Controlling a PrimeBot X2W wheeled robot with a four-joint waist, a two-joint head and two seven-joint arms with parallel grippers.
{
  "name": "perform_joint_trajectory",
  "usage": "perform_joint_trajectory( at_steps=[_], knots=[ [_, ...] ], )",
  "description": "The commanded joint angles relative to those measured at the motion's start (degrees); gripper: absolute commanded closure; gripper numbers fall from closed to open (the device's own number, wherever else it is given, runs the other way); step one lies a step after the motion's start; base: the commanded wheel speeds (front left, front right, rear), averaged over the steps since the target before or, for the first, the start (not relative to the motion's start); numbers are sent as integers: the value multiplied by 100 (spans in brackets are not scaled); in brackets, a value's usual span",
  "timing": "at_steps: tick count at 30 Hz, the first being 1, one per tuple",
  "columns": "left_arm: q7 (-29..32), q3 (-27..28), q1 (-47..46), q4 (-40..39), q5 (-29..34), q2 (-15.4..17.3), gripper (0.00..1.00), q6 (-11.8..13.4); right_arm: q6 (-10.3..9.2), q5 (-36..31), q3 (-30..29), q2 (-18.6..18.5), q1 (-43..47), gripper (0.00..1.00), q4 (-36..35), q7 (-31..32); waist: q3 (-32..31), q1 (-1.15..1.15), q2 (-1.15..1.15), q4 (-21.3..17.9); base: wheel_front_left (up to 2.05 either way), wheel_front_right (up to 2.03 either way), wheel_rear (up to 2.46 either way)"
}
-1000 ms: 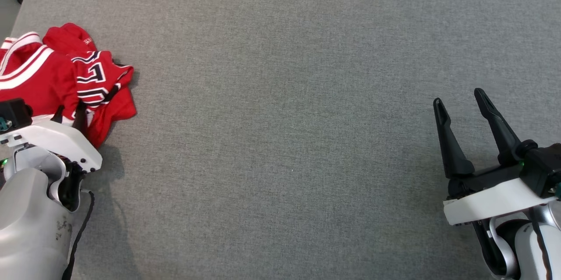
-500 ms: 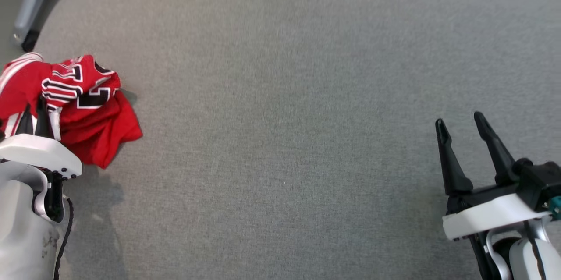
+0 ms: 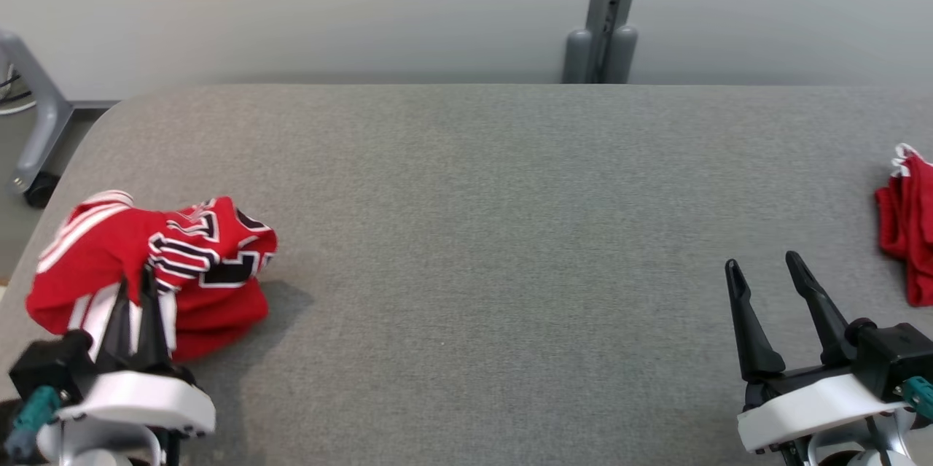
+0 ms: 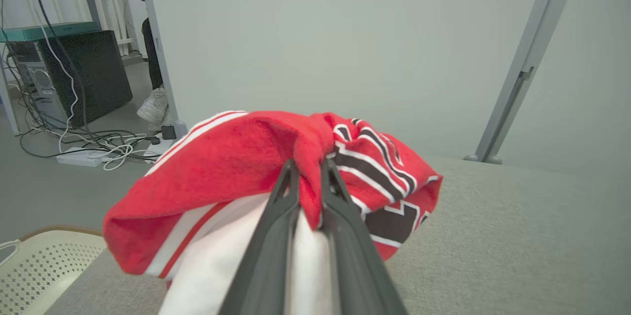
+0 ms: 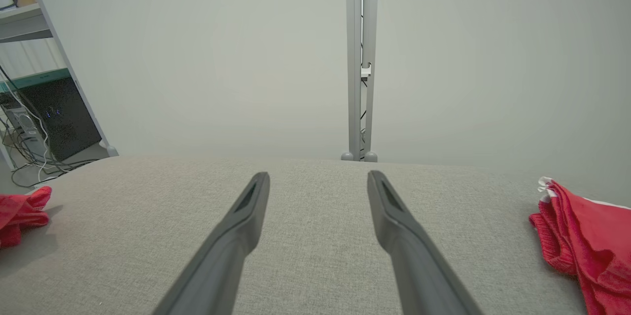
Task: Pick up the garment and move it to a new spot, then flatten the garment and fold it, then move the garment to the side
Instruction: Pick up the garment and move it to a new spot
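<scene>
A crumpled red garment (image 3: 157, 262) with white stripes and black-and-white lettering is bunched at the left of the grey table (image 3: 496, 218). My left gripper (image 3: 135, 284) is shut on a fold of it; in the left wrist view the two dark fingers (image 4: 286, 196) pinch the red cloth (image 4: 236, 162), and the bundle looks lifted, its lower part hanging near the table. My right gripper (image 3: 762, 270) stands open over the table's right front with nothing between its fingers (image 5: 251, 201). From the right wrist the garment (image 5: 22, 211) shows at the far left.
Another red cloth (image 3: 907, 233) lies at the table's right edge, also seen as folded red fabric (image 5: 586, 246). A grey post (image 3: 605, 14) stands behind the table. Left of the table are a perforated white basket (image 4: 34, 265), cables, a computer case and a person's shoe (image 4: 154, 105).
My left gripper has shut on the garment and gathered it up off the table into a bundle. The head camera has tilted up, showing the table's far edge. The right gripper stayed open.
</scene>
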Motion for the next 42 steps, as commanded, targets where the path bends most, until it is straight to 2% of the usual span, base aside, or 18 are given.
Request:
perform_joint_trajectory(
  at_steps=[1, 5, 9, 15, 21, 28, 29, 30, 31, 32, 36, 42],
  knots=[
    [39, -17, 121, -211, 29, -19, 100, 68, 1, -35, -8, -6, 62, 0, -15, 14, -98, 0, 0, -137, 0, 0, 0],
    [375, -243, 686, -1041, 127, -89, 100, 248, 1, -76, -75, 5, 87, 0, -89, 34, -80, 0, 0, -327, 0, 0, 0],
    [652, -615, 726, -1434, 208, -216, 100, 190, 1, -107, -138, 14, 54, 0, -180, 63, 27, 0, 0, -510, 0, 0, 0],
    [848, -1382, -236, -1174, 405, -390, 100, -415, 1, -76, -177, 22, -189, 0, -301, 23, 472, 0, 0, -932, 0, 0, 0],
    [980, -2067, -1266, -526, 667, -694, 100, -915, 1, 43, -100, 29, -359, 0, -173, -125, 804, 0, 0, -1511, 0, 0, 0],
    [1032, -2535, -1875, 346, 695, -1020, 100, -1204, 1, 317, -109, 32, -388, 0, 83, -391, 1046, 0, 0, -1976, 0, 0, 0],
    [1012, -2587, -1916, 454, 686, -1053, 96, -1217, 1, 336, -114, 34, -380, 0, 125, -422, 1055, 0, 0, -1990, 0, 0, 0],
    [978, -2629, -1950, 543, 682, -1086, 32, -1236, 1, 362, -113, 35, -377, 0, 162, -453, 1060, 0, 0, -1996, 0, 0, 0],
    [978, -2629, -1950, 543, 682, -1086, 32, -1236, 1, 362, -113, 35, -377, 0, 162, -453, 1060, 0, 0, -1996, 0, 0, 0],
    [941, -2668, -1971, 617, 666, -1110, 0, -1244, 1, 368, -118, 34, -378, 0, 194, -475, 1062, 0, 0, -1993, 0, 0, 0],
    [639, -2720, -1914, 826, 626, -1150, 0, -1266, 1, 312, -152, 34, -421, 0, 291, -534, 978, 0, 0, -1798, 0, 0, 0],
    [214, -2514, -1753, 797, 603, -1046, 0, -1056, 1, 194, -193, 31, -437, 0, 307, -474, 832, 0, 0, -1438, 0, 0, 0]
  ],
)
